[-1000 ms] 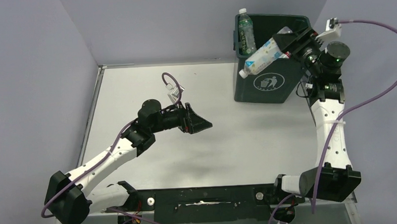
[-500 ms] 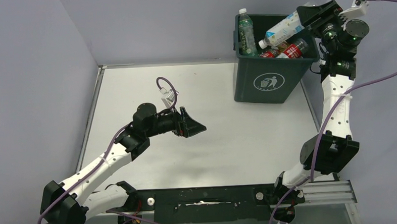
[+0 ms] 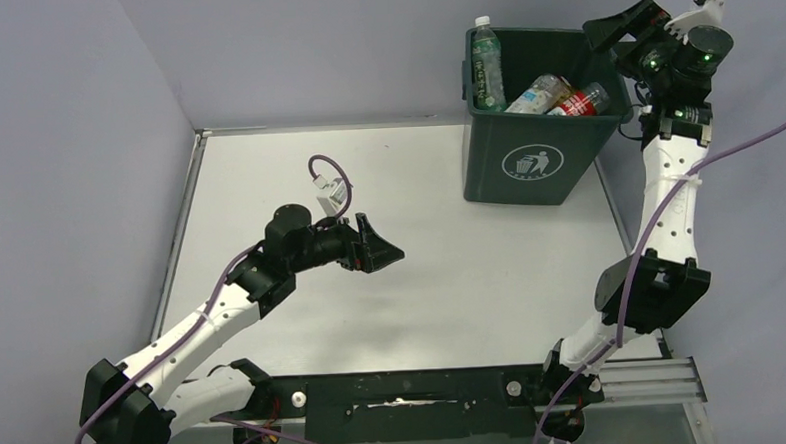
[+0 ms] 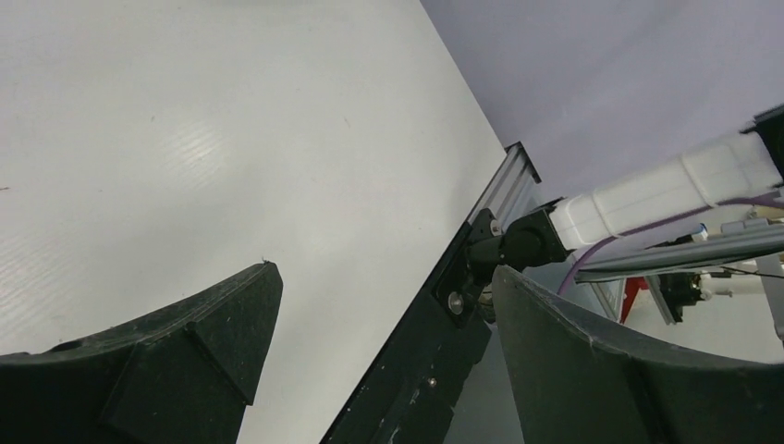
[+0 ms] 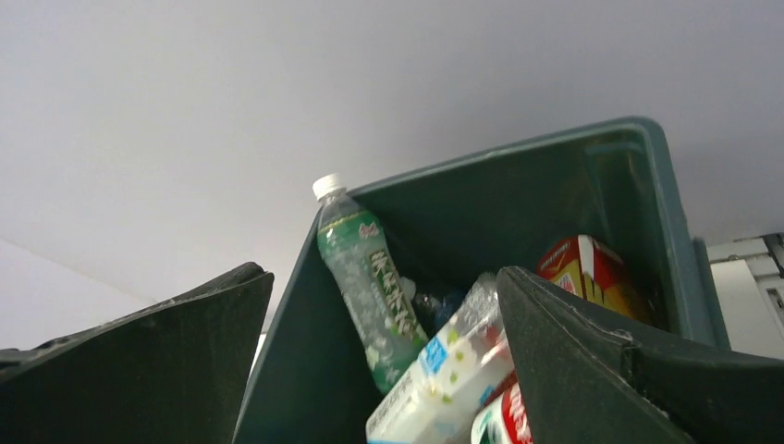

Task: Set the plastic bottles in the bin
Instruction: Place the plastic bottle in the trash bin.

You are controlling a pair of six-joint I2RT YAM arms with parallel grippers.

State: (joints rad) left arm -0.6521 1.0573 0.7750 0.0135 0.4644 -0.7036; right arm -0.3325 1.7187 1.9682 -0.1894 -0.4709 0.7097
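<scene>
Hovering over bin [image 3: 531, 161] w/ bottles [image 3: 539, 93] inside, R gripper [image 3: 606, 31] gaped empty, L gripper [image 3: 385, 244] too; drop looked done, next prob. retract.

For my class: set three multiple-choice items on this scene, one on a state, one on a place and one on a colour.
1. The right gripper is: A) open and empty; B) shut on a bottle; C) shut on nothing.
2. Relative to the bin, the green-labelled bottle is: A) lying in front of it; B) standing inside, at its left wall; C) held above it by the right gripper.
3. The bin is: A) red; B) yellow; C) dark green.

Answers: 1 A, the right wrist view shows its fingers apart, gripping nothing. 2 B, its white cap pokes above the rim. 3 C, both views show dark green walls.
</scene>
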